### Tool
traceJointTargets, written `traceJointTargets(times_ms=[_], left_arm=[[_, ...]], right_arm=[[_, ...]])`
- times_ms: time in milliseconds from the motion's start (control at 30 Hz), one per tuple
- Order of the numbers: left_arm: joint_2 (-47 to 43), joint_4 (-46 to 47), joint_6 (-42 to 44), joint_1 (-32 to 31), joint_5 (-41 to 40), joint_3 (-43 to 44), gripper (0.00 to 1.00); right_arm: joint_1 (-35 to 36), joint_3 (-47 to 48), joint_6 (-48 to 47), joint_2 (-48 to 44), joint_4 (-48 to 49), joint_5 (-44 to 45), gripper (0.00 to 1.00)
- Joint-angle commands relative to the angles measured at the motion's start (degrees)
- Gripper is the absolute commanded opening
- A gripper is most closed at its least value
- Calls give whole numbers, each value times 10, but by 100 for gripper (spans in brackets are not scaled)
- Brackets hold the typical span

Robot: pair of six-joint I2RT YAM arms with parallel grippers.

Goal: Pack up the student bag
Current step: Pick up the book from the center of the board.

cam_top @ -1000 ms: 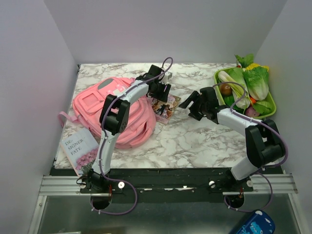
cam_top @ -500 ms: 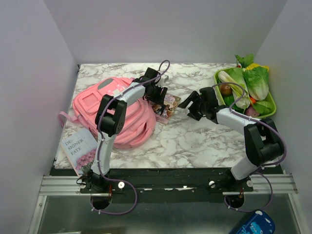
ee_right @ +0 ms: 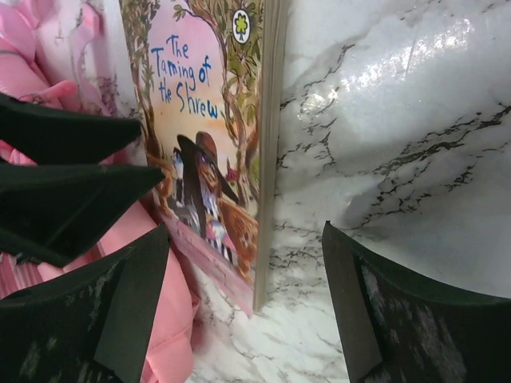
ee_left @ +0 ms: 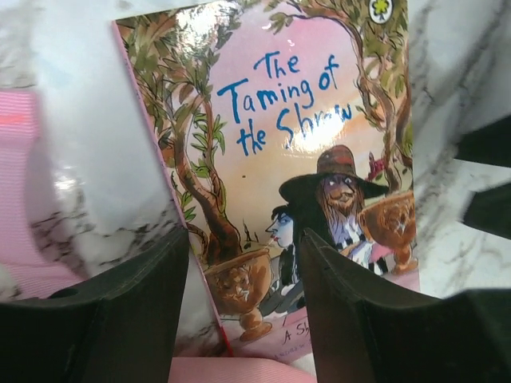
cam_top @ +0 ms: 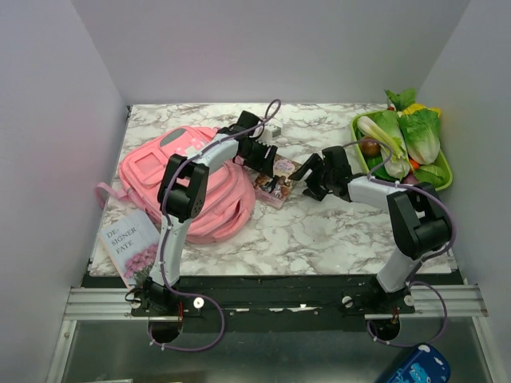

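Note:
The student bag [cam_top: 172,171], a large pink backpack, lies at the left of the marble table. Against its right side lies a small book, "The Taming of the Shrew" [cam_top: 277,177] [ee_left: 295,120] [ee_right: 207,104], its left edge resting on pink fabric [ee_right: 172,319]. My left gripper [cam_top: 259,153] [ee_left: 243,263] hovers low over the book's spine corner, open, with one finger [ee_left: 120,319] over the marble and the other over the cover. From the right, my right gripper [cam_top: 307,179] [ee_right: 247,271] stands open, and the book's near corner lies between its fingers without touching them.
A green tray [cam_top: 444,177] of toy vegetables stands at the back right. Another book, "Designer Fate" [cam_top: 132,239], lies at the near left by a bag strap [cam_top: 105,194]. White walls close in the table on three sides.
My right gripper has lowered a little beside the book. The left gripper has shifted over the book's bag-side edge and narrowed a little; the book has slid slightly to the right.

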Motion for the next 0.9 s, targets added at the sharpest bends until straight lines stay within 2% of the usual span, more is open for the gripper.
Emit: traceJointTargets(times_ms=[0, 300, 500, 633, 733, 867], left_arm=[[5, -30, 22, -14, 100, -21, 62], [-23, 10, 1, -24, 145, -105, 57], [-27, 22, -4, -30, 158, -109, 55], [-28, 22, -4, -30, 152, -105, 54], [-32, 19, -2, -30, 150, -100, 54], [-46, 13, 3, -25, 143, -100, 54]], right_arm=[[-2, -13, 34, 39, 67, -28, 85], [-2, -17, 69, 85, 118, -69, 82], [-2, -41, 60, 34, 210, -98, 67], [-2, -29, 40, 34, 178, -100, 65], [-2, -41, 37, 33, 169, -94, 56], [-2, -42, 21, 17, 142, -86, 32]])
